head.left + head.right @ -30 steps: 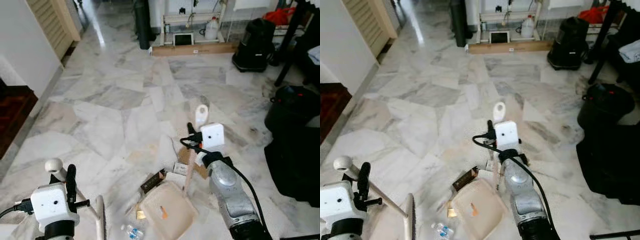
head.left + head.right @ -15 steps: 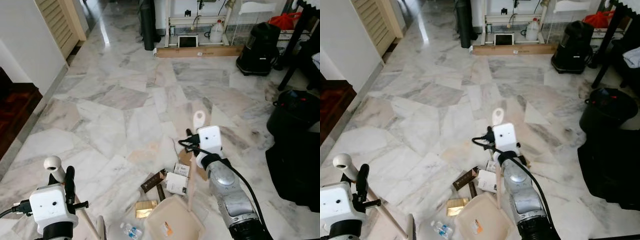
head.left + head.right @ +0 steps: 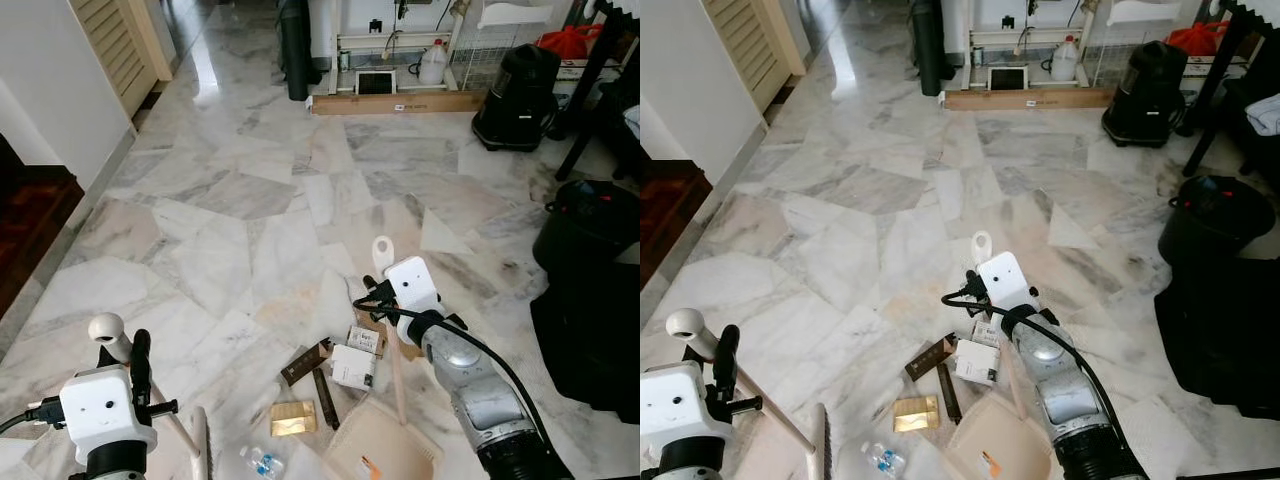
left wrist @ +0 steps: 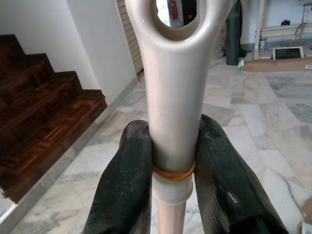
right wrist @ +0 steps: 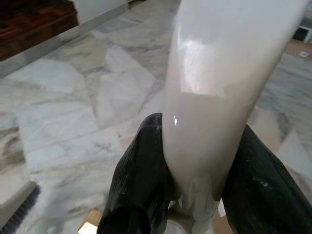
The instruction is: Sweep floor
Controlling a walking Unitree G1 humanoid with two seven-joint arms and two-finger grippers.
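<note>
My beige plastic dustpan (image 3: 385,452) has slid toward 4 o'clock since a moment ago, so the bits it was hiding now lie bare on the white marble floor (image 3: 230,190). Its long pale handle (image 3: 390,350) leans more toward 11 o'clock now.

My right gripper (image 5: 195,161) is squeezed tight around the dustpan handle, near its top loop (image 3: 381,247). My left gripper (image 4: 170,161) is squeezed tight around the cream broom handle (image 4: 173,97), just under its ring end.

The trash sits at about 9 to 10 o'clock from the pan, just beside its front lip: a small gold packet (image 3: 292,418), a dark brown wrapper (image 3: 306,361), a white carton (image 3: 352,366) and a clear little bottle (image 3: 262,464). The broom's dark bristle head (image 3: 200,450) waits near the bottle, at 9 o'clock from it.

I think both tools are light and stiff. The handles look smooth and shiny, so they could slip or spin; holding high gives reach but less push. The scraps look very light and may skip away.

My head views show the trash and pan. My left wrist view shows dark wooden stairs (image 4: 44,131) and an orange rubber band (image 4: 174,171) on the handle.
</note>
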